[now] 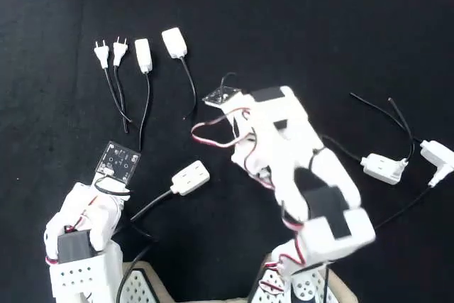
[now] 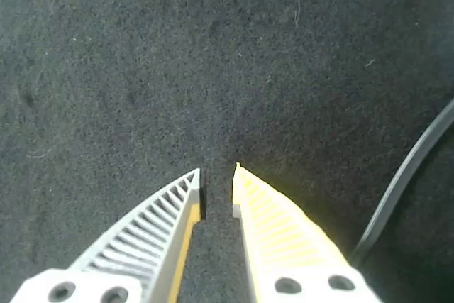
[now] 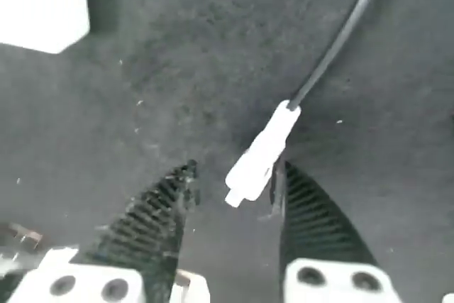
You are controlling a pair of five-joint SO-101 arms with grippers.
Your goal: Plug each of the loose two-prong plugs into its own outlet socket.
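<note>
My right gripper (image 3: pixel 234 169) stands open around a white plug (image 3: pixel 259 157), which lies close to one side of the gap, long axis nearly along my reach, cable (image 3: pixel 340 40) leading away. My left gripper (image 2: pixel 216 172), narrowed to an empty slit, belongs to the arm (image 1: pixel 85 225) at the high view's lower left, so I judge the right nearer.

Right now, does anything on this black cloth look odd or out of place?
Nothing is spilled or broken. One small white plug on a black cord sits slanted between the open black fingers of the right gripper, nearer one finger than the other.
</note>
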